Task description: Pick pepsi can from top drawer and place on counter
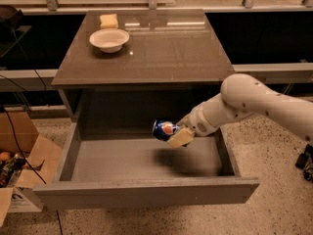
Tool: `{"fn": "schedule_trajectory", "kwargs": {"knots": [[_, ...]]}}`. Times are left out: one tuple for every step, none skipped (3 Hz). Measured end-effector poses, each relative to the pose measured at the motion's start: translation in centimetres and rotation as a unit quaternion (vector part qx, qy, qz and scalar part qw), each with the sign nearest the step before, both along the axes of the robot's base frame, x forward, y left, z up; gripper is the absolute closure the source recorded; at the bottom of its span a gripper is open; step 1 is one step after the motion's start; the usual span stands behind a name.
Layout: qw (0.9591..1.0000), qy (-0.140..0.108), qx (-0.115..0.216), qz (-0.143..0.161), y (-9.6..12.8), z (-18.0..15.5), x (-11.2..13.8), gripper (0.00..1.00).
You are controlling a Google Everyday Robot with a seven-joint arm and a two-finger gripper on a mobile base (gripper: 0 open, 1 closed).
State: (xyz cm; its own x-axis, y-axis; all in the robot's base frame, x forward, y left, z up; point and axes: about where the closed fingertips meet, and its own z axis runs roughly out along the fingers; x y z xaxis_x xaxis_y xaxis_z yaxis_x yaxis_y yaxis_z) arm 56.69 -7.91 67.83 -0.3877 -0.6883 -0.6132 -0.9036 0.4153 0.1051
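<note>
The can (163, 129) is held in the gripper (172, 133), whose fingers are closed narrowly on its right end. One pale pad (180, 137) is seen in front, and the other is hidden behind the can. The can hangs in the air above the drawer (146, 192), clear of the grey floor, on which a dark shadow is cast below it. It sits just under the counter's (166, 53) front edge and a little right of that edge's middle.

The can's long axis is judged to lie roughly level, so that the can juts left from the gripper — towards the drawer's middle, not the arm.

The coming move turns on one relation: the counter lies above and behind the can, so the front edge must be cleared before anything is set down. A bowl (109, 39) and a yellow block (108, 20) occupy the back-left corner, well apart from the can, while the right half is seen bare.
</note>
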Motion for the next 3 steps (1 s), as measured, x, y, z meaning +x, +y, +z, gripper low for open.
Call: {"fn": "schedule_trajectory", "kwargs": {"knots": [[0.9975,-0.063,-0.013,0.029,-3.2,10.1,1.4,1.0],[0.9922,-0.114,-0.023,0.043,-4.7,16.6,3.1,1.0],[0.9863,-0.147,-0.04,0.063,-4.3,21.1,6.5,1.0]]}}
